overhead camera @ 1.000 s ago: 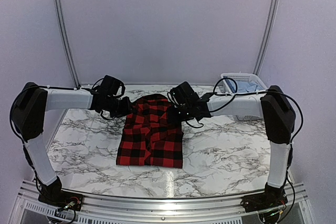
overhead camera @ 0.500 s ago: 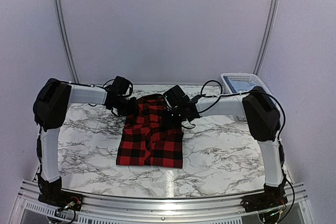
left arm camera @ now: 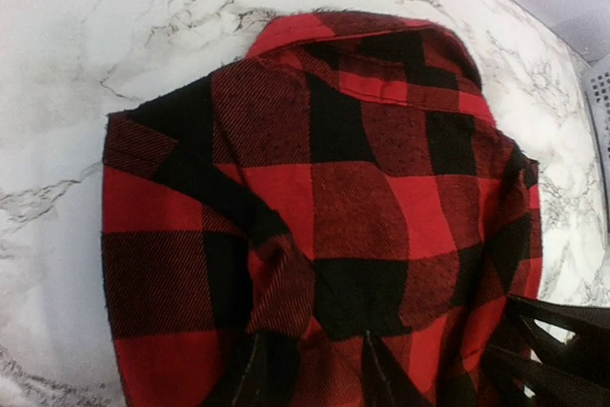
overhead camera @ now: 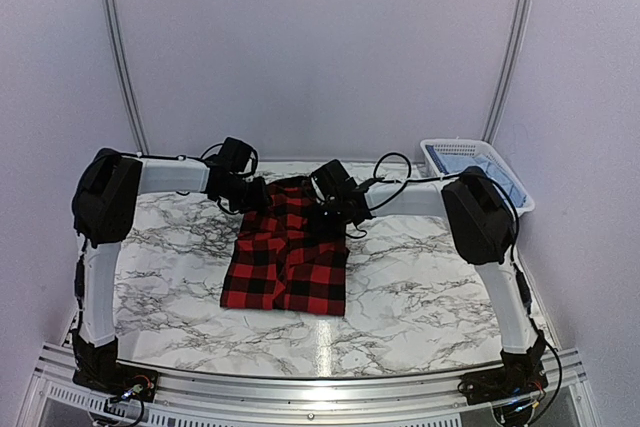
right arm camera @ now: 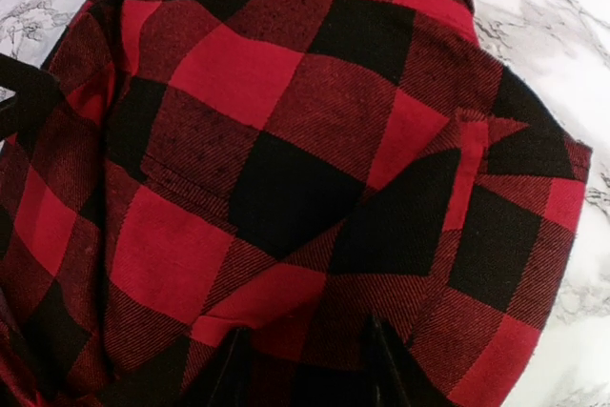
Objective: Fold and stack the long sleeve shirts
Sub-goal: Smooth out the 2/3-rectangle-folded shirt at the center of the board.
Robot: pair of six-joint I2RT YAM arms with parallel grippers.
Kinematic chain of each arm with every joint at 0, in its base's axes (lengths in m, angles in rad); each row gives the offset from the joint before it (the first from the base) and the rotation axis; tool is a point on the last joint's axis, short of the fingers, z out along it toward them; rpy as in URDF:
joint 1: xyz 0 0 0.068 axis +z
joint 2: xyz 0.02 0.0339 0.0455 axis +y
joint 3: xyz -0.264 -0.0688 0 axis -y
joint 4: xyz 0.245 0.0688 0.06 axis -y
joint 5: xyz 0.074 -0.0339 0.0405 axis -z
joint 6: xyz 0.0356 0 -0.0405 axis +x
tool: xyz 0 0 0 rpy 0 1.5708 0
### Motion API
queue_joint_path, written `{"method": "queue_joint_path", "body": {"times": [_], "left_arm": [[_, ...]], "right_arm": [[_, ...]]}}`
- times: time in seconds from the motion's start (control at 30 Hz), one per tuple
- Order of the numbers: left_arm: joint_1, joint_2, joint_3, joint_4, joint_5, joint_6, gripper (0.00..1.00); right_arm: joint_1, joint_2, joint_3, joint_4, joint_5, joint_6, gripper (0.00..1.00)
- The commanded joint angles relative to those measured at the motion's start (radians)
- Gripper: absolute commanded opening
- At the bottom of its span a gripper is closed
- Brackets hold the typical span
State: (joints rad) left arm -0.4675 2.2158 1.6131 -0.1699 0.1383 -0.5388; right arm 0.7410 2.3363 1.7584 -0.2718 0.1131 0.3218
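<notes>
The red-and-black check shirt (overhead camera: 287,257) lies folded in the middle of the marble table, collar toward the far wall. It fills the left wrist view (left arm camera: 362,188) and the right wrist view (right arm camera: 286,140). My left gripper (overhead camera: 256,197) is at the shirt's far left corner and my right gripper (overhead camera: 328,209) at its far right part. In each wrist view the jaws stand partly open over the check cloth with nothing pinched between them, at the left gripper (left arm camera: 313,369) and the right gripper (right arm camera: 305,364). The pale blue shirt (overhead camera: 462,162) lies in the basket.
A white lattice basket (overhead camera: 437,146) stands at the table's far right corner, and its edge shows in the left wrist view (left arm camera: 600,102). Grey walls and two metal rails close the back. The marble table (overhead camera: 430,297) extends around the shirt.
Both arms have reached farther toward the back wall and their grippers have drawn closer together over the shirt's far end. The shirt's near edge has crept slightly away from me.
</notes>
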Motion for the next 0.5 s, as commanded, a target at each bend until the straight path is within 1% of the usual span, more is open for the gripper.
{"method": "queue_joint_path", "body": {"times": [0.0,0.1,0.23,0.33,0.47], "left_arm": [[0.004,-0.229,-0.099,-0.037,-0.028,-0.001,0.42],[0.004,-0.364,-0.237,-0.036,-0.042,-0.016,0.48],[-0.012,-0.533,-0.460,-0.017,-0.035,-0.059,0.49],[-0.037,-0.643,-0.601,-0.007,-0.039,-0.092,0.49],[-0.080,-0.772,-0.764,-0.002,-0.063,-0.144,0.49]], "right_arm": [[-0.004,-0.075,0.040,-0.073,0.008,-0.016,0.41],[-0.001,-0.176,-0.044,-0.074,0.013,0.001,0.50],[0.020,-0.316,-0.199,-0.065,-0.003,0.061,0.55],[0.067,-0.410,-0.330,-0.034,-0.003,0.109,0.55],[0.156,-0.487,-0.423,-0.057,0.052,0.182,0.53]]}}
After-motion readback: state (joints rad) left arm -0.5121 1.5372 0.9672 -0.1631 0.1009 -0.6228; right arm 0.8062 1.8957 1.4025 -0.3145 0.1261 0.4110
